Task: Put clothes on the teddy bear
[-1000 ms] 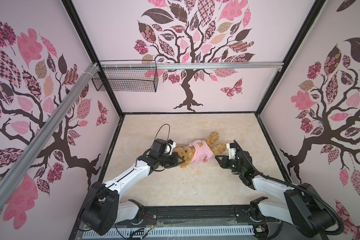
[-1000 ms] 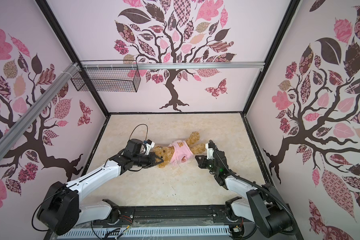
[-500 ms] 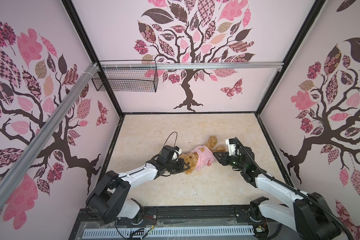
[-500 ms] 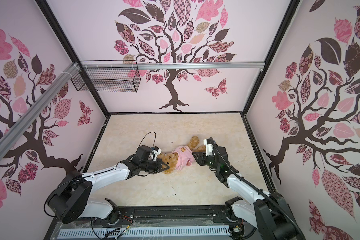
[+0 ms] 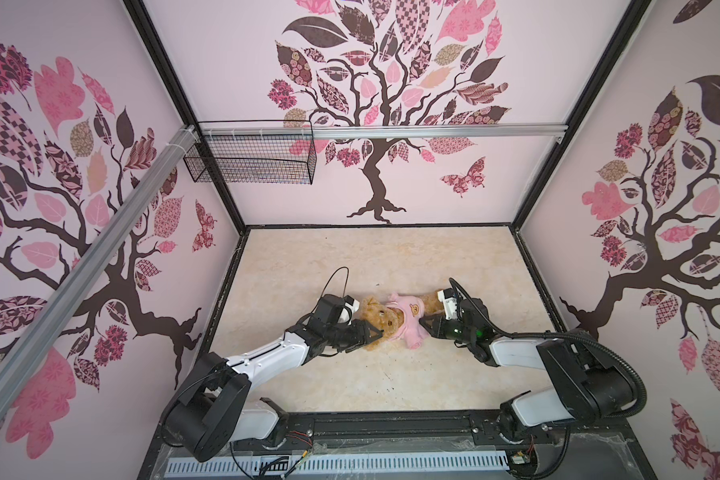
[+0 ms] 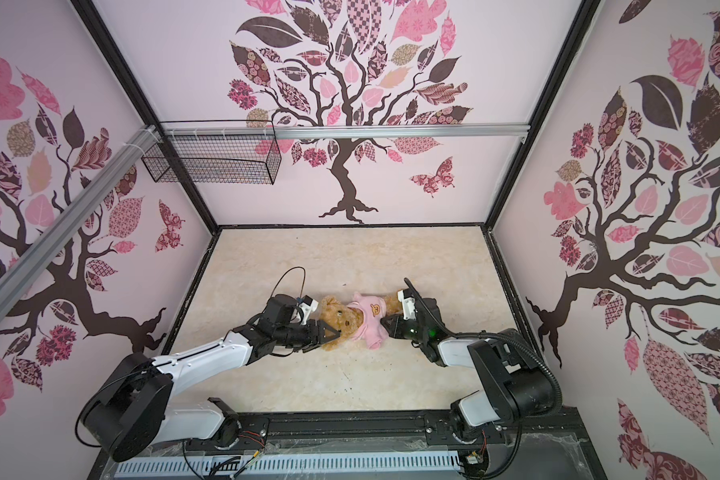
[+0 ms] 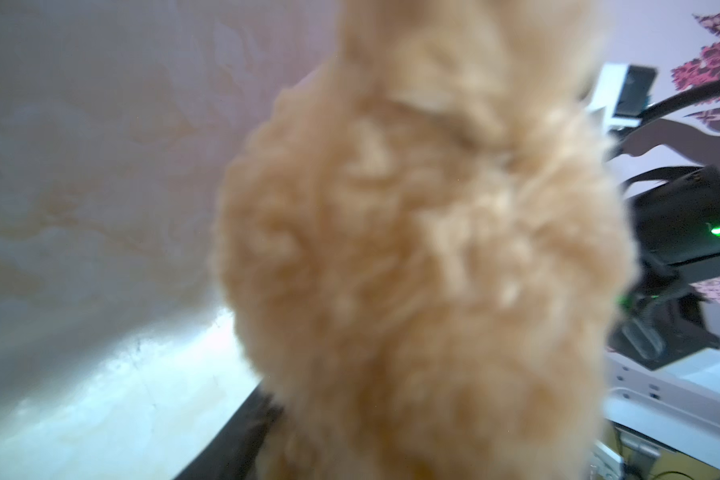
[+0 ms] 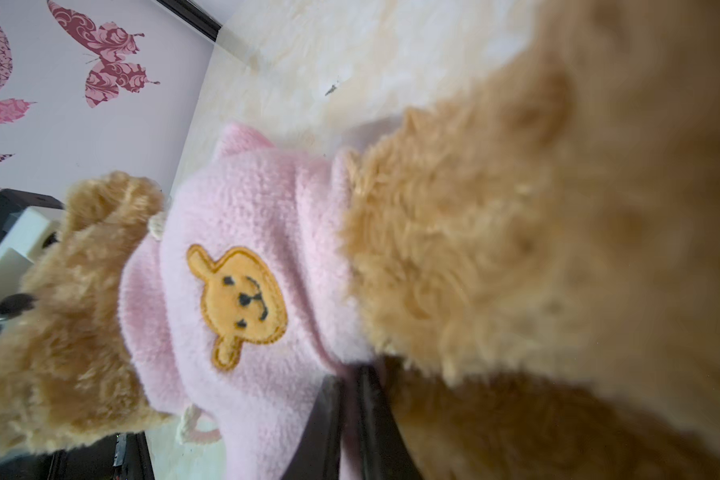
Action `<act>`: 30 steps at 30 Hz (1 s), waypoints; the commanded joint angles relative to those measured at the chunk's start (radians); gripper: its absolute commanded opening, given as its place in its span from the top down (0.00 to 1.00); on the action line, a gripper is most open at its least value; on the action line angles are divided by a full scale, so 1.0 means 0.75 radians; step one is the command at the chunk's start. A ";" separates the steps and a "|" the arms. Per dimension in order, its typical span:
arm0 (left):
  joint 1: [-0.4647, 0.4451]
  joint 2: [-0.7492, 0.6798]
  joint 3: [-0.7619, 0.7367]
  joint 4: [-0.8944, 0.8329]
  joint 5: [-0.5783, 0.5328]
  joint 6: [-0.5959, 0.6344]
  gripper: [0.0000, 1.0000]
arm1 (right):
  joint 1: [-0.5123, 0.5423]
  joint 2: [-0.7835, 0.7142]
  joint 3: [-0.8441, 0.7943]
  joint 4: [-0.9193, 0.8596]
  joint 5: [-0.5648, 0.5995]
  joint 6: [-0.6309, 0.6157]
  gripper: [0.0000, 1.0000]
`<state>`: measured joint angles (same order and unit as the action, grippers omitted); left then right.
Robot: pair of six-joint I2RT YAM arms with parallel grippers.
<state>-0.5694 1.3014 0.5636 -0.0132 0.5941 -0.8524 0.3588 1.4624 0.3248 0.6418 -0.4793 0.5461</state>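
Jaws on the left gripper (image 5: 370,332) stand spread beside the head of the teddy bear (image 5: 381,319), clamping nothing as far as the top views show. Those of the right gripper (image 5: 425,324) are pinched on the hem of the pink shirt (image 5: 408,316), with fabric caught between the fingers (image 8: 324,428) in the right wrist view. The bear lies face up near the middle of the table (image 5: 350,257), head toward 9 o'clock, legs toward 3 o'clock. The shirt is over the head and round the chest, emblem (image 8: 240,303) up, sleeves at 11 and 5 o'clock. Dressing looks nearly done: the hem needs drawing down the belly, and whether paws fill the sleeves I cannot tell.
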 commanded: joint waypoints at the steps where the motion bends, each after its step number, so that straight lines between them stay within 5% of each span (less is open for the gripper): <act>1: 0.066 -0.067 -0.047 0.042 0.133 -0.052 0.28 | 0.011 -0.023 -0.046 -0.015 0.062 -0.002 0.88; 8: 0.150 -0.134 0.043 -0.019 0.148 -0.032 0.09 | 0.036 -0.011 -0.067 0.002 0.069 -0.005 0.91; 13: 0.150 -0.020 0.177 -0.090 0.084 -0.021 0.07 | 0.067 0.006 -0.080 0.029 0.088 0.000 0.92; 19: 0.152 0.174 0.274 -0.080 0.030 -0.055 0.15 | 0.086 0.006 -0.096 0.038 0.105 -0.004 0.93; 24: 0.154 0.283 0.312 -0.046 0.029 -0.085 0.32 | 0.092 0.003 -0.112 0.034 0.123 -0.015 0.94; 30: 0.154 0.322 0.309 -0.013 0.018 -0.115 0.34 | 0.092 0.006 -0.125 0.038 0.134 -0.020 0.95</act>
<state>-0.4538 1.5322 0.7521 -0.0509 0.6205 -0.9253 0.4213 1.4536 0.2558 0.7475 -0.4030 0.5453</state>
